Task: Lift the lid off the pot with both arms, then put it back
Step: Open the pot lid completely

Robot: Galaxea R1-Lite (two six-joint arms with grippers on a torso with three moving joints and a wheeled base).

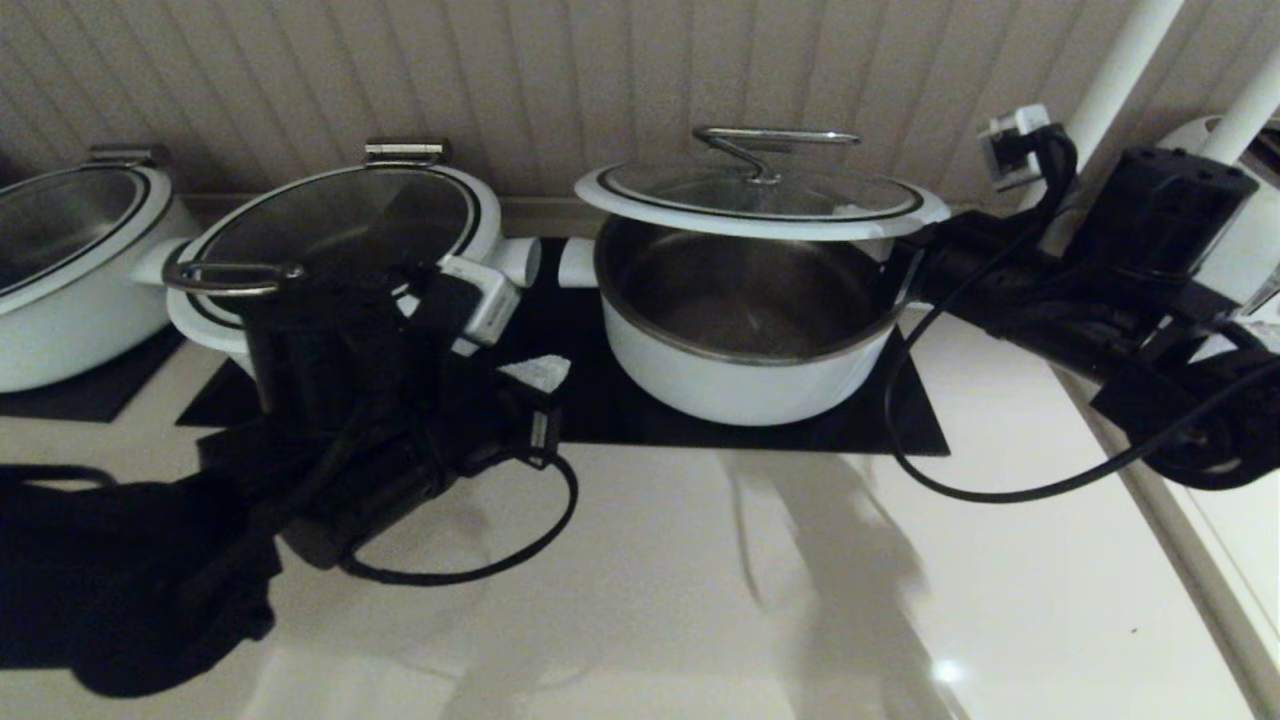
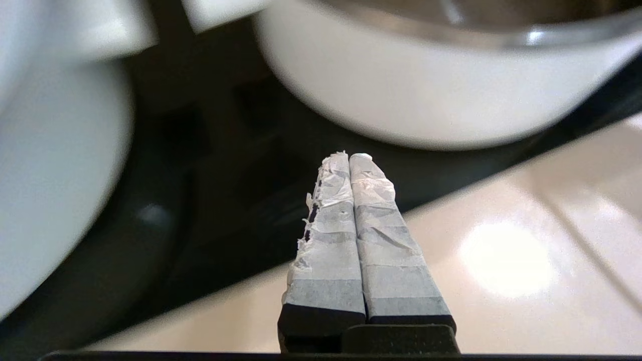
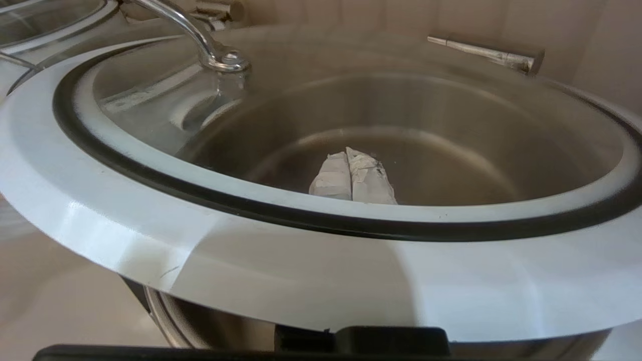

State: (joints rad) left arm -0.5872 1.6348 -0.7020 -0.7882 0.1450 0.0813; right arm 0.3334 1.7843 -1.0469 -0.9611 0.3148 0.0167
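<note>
The white pot (image 1: 740,385) stands on a black mat, and its steel liner (image 3: 451,150) shows. The glass lid (image 1: 700,215) with its centre steel handle (image 1: 770,140) is raised above the pot's rim, with a gap at the front. My right gripper (image 3: 352,175) is shut and reaches under the lid's right rim (image 3: 301,271), bearing it from below; its fingertips show through the glass. In the head view that gripper shows at the lid's right rim. My left gripper (image 1: 535,372) is shut and empty, low over the mat left of the pot, apart from it (image 2: 348,158).
A second white pot (image 1: 340,220) with a rim loop handle sits close behind my left arm. A third pot (image 1: 60,280) is at the far left. The wall runs close behind. Cream counter (image 1: 700,600) lies in front. White poles (image 1: 1120,70) stand at the right.
</note>
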